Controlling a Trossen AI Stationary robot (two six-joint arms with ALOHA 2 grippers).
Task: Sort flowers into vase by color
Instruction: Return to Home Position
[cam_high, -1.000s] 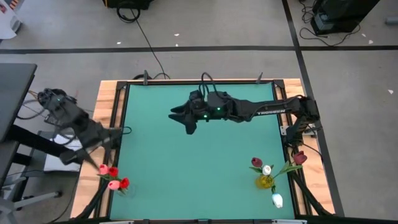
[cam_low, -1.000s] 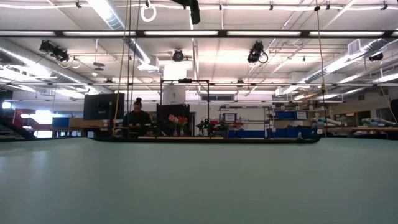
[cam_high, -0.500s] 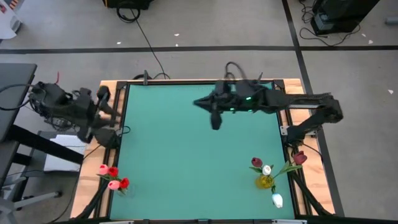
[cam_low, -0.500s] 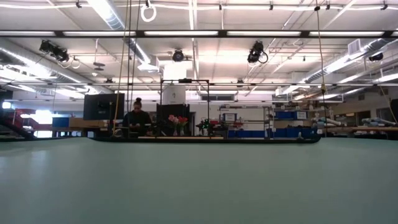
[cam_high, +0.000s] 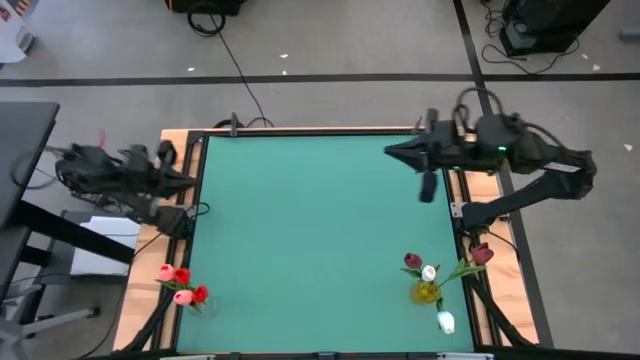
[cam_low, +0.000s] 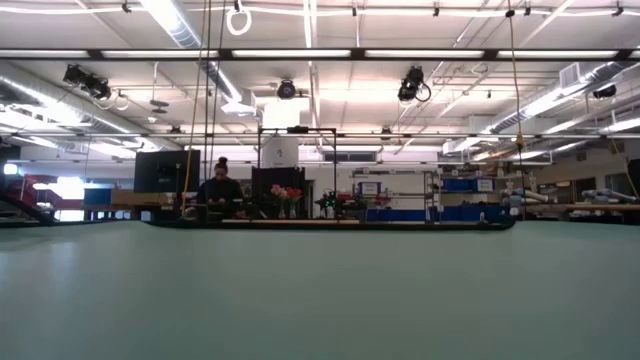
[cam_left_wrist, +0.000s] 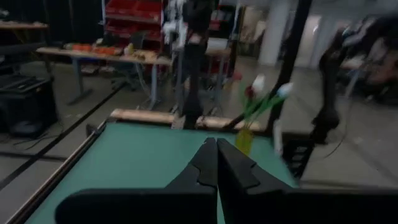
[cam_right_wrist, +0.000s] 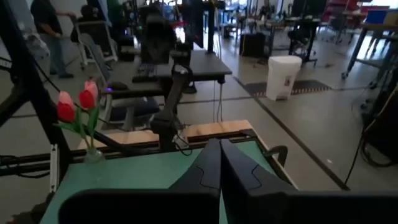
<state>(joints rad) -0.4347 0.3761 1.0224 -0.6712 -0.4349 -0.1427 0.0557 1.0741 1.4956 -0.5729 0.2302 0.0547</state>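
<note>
Both sets of jaws are closed, nothing in them. Left gripper is at the tabletop's left edge, right gripper over its upper right corner. Red and pink flowers stand at the tabletop's lower left corner, maroon and white flowers in a yellowish vase at the lower right. One white bud hangs low, possibly outside the vase.
</note>
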